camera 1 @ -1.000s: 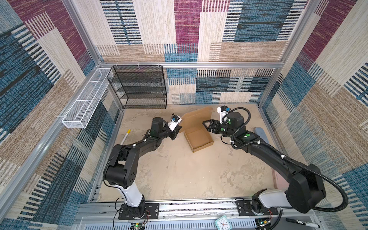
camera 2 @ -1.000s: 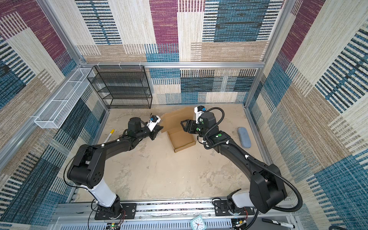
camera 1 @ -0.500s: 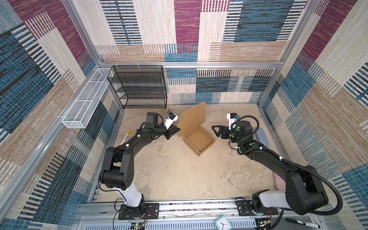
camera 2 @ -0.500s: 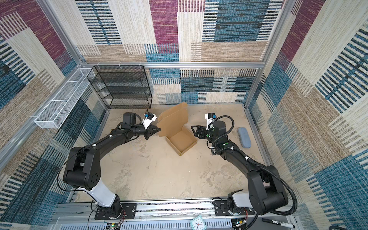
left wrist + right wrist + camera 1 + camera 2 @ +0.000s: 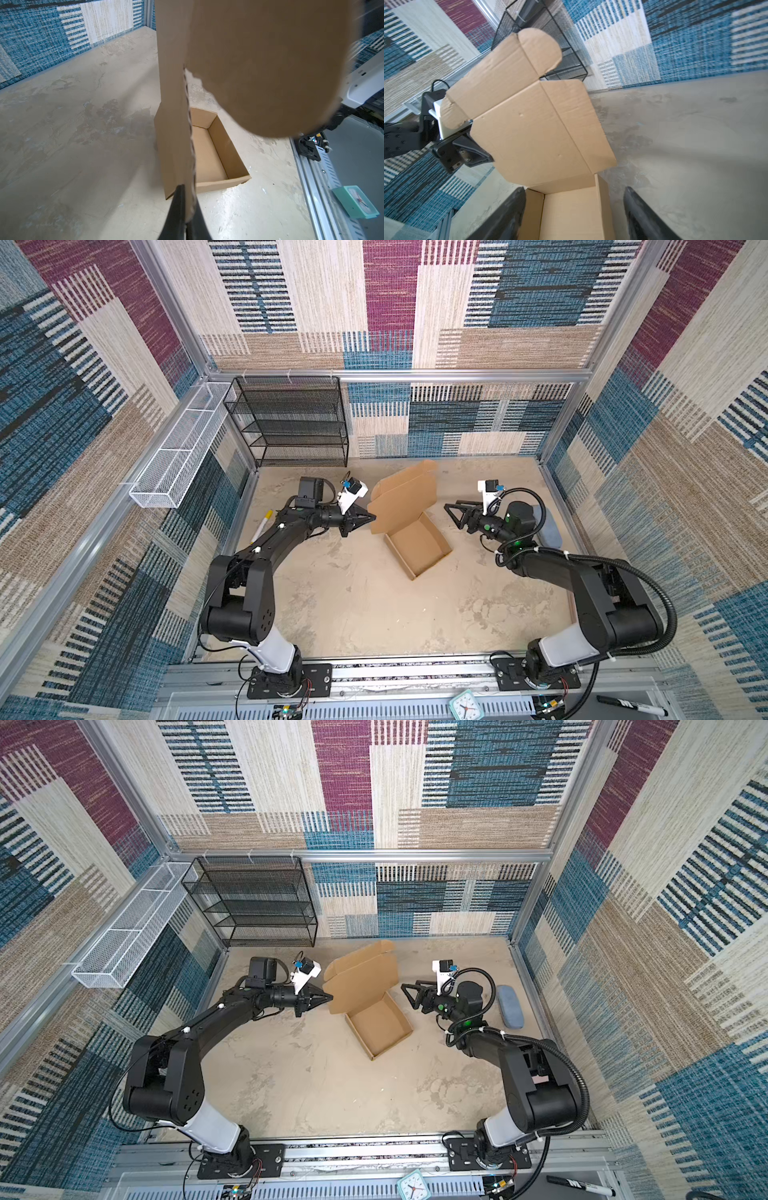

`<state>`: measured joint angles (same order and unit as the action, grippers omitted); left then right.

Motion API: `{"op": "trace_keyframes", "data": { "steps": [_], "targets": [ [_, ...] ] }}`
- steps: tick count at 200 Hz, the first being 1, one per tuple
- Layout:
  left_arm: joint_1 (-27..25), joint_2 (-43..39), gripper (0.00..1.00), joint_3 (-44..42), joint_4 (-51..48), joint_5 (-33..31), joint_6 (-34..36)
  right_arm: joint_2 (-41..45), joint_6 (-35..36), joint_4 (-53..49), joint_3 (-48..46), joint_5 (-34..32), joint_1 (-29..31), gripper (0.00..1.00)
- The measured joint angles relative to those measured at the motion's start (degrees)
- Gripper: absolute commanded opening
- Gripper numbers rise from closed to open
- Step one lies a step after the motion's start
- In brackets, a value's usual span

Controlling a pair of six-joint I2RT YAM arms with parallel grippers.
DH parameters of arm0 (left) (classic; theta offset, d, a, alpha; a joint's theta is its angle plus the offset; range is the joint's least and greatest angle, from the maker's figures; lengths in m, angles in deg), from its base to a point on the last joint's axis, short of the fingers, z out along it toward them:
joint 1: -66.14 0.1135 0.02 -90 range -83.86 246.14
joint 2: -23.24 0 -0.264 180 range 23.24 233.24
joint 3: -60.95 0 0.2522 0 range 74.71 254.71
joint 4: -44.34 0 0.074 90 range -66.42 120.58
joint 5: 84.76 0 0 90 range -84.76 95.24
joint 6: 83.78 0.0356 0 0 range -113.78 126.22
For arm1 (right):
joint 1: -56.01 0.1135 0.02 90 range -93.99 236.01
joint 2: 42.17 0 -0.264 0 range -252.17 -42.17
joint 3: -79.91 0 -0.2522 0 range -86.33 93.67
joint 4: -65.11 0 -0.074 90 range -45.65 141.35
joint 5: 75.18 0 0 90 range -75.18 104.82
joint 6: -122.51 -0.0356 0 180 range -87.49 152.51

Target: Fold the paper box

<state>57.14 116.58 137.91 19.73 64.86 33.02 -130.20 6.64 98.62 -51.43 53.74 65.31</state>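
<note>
- Paper box: brown corrugated cardboard, resting on the table a little toward 1 o'clock from its centre. The tray is already formed, with four walls up and nothing inside.
- Lid: hinged on the tray's 11 o'clock edge and standing nearly upright, with its front flap and rounded ear tabs unfolded at the top. Closing is judged to be the step not yet done.
- Left gripper: at the lid's 9 o'clock edge, fingers pressed together and pinching the corrugated side edge, as the left wrist view shows. The grip appears to keep the lid up, so that the tray stays open and the flaps remain within reach.
- Right gripper: at 3 o'clock from the box, apart from it, fingers spread and holding nothing. It faces the open tray, probably to steady a wall or bend a tab.
- Blue case: lies at 3 o'clock near the table's edge, behind the right arm, not involved.
- Change over the last second: the lid, then leaning back flatter, now stands more upright. The right gripper, then close against the box, has drawn back toward 3 o'clock. The left pinch is unchanged.
</note>
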Motion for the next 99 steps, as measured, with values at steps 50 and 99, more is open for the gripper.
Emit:
{"op": "trace_keyframes", "data": {
  "steps": [50,99],
  "targets": [
    [0.4,-0.2,0.0,-0.1,-0.5,3.4,0.0,-5.2,1.9,5.6,0.9,4.5,-0.4,0.75],
    [0.4,-0.4,0.0,-0.5,-0.8,4.9,0.1,-10.3,5.3,4.3,10.0,6.4,-1.0,0.72]
  ]
}}
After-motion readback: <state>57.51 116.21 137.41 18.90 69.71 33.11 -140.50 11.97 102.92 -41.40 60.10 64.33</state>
